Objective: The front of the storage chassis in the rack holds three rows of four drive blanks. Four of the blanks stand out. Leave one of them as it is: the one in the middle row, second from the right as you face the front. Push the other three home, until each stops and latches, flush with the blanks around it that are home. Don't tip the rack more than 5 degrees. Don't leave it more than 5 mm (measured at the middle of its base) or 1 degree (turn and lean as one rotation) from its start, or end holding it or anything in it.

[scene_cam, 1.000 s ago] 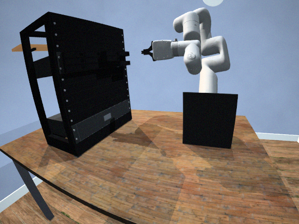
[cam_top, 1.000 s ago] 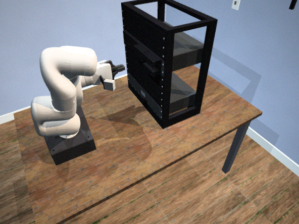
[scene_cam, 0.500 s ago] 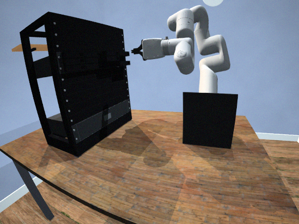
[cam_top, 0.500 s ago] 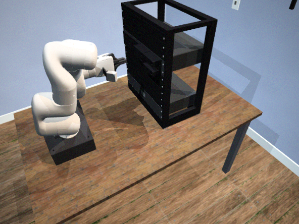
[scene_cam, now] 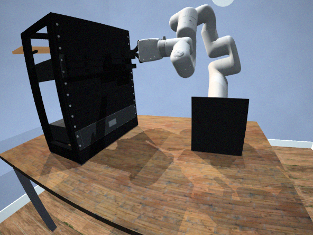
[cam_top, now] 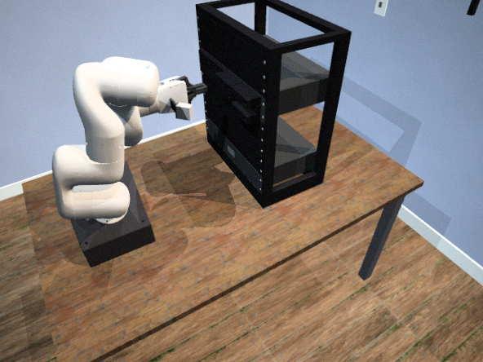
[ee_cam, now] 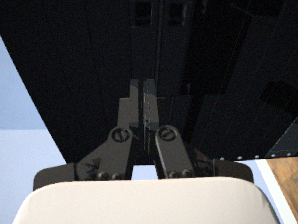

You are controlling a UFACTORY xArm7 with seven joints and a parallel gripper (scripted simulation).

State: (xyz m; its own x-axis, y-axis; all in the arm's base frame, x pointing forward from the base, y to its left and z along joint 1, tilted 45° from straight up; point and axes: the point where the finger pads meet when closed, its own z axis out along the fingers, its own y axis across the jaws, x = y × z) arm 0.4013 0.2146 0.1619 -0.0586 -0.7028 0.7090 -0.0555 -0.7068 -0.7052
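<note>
The black rack stands on the wooden table. Its dark chassis front faces my arm. In the top view, two blanks stand out from the front, one above the other. In the exterior view, one blank juts out at the front's right edge. My gripper is shut and empty. Its fingertips are at the upper part of the front, near that right edge, just above the jutting blank. I cannot tell whether they touch.
A grey panel unit sits at the bottom of the rack. My arm's black base block stands on the table beside the rack. The table's front edge is close to the rack's foot.
</note>
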